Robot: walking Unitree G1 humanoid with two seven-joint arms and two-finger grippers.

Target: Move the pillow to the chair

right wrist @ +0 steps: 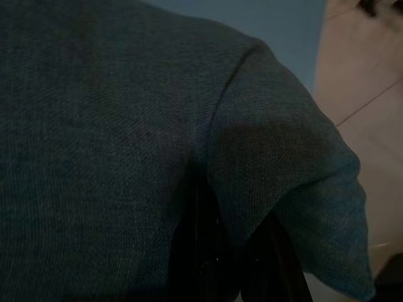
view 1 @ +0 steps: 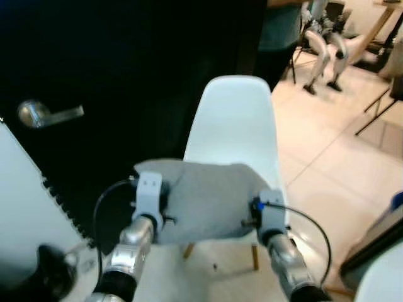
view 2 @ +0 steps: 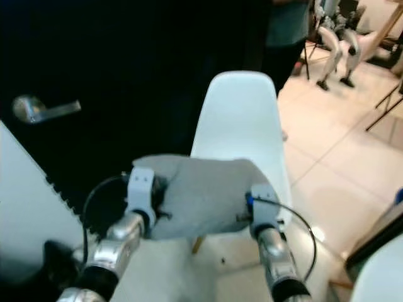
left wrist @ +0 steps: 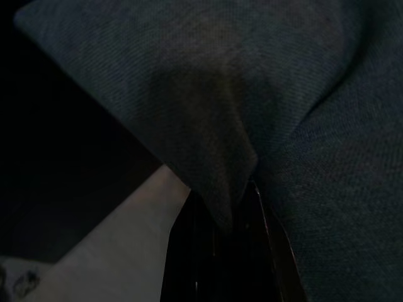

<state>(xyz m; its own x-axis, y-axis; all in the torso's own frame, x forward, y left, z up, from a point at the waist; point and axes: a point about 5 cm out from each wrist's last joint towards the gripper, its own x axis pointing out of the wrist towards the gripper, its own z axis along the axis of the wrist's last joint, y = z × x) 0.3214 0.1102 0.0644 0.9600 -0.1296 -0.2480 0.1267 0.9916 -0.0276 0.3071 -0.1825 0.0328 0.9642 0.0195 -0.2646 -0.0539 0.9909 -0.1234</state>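
Pillow (view 1: pixel 204 201) hangs short of the chair (view 1: pixel 236 126) seat, left end effector (view 1: pixel 150 207) and right end effector (view 1: pixel 267 220) each pinching an edge; we should move forward to the chair, lower evenly, then release.

Both grippers clamp the grey pillow (view 1: pixel 204 201) at its two ends; left gripper (left wrist: pixel 242 201), right gripper (right wrist: pixel 233 214). Directly ahead and below the pillow: white chair (view 1: pixel 236 126), seat hidden behind the pillow, so room on it cannot be judged. Backrest rises some way beyond the hands, leaves room for further forward travel. Left of left gripper: dark door (view 1: pixel 126 75) with lever handle (view 1: pixel 44 113), close. Right of right gripper: open tiled floor (view 1: pixel 340 170), passable. Person (view 1: pixel 280 31) and another robot (view 1: pixel 327 47) stand well beyond.
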